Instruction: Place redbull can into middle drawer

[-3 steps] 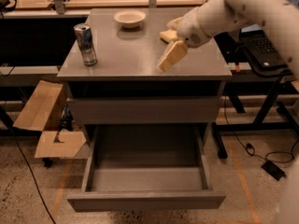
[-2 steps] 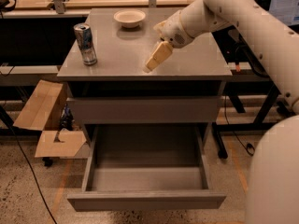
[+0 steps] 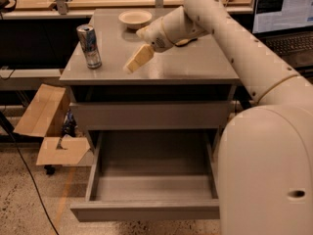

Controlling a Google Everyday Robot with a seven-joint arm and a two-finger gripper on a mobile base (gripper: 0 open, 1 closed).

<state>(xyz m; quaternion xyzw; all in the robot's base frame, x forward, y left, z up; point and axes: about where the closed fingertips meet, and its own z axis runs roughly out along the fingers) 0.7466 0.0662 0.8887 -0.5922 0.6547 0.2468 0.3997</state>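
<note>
The redbull can stands upright on the left part of the grey cabinet top. My gripper hangs just above the cabinet top near its middle, a short way right of the can and apart from it; it holds nothing that I can see. My arm reaches in from the right and fills the lower right of the view. The middle drawer is pulled out below the upper grey front, and its flat grey inside holds nothing.
A cream bowl sits at the back of the cabinet top, behind the gripper. An open cardboard box lies on the floor left of the cabinet. A laptop stands on a desk at the right.
My arm has swung left across the cabinet top, bringing the gripper from the right side toward the can. The can, the bowl and the drawer have not moved.
</note>
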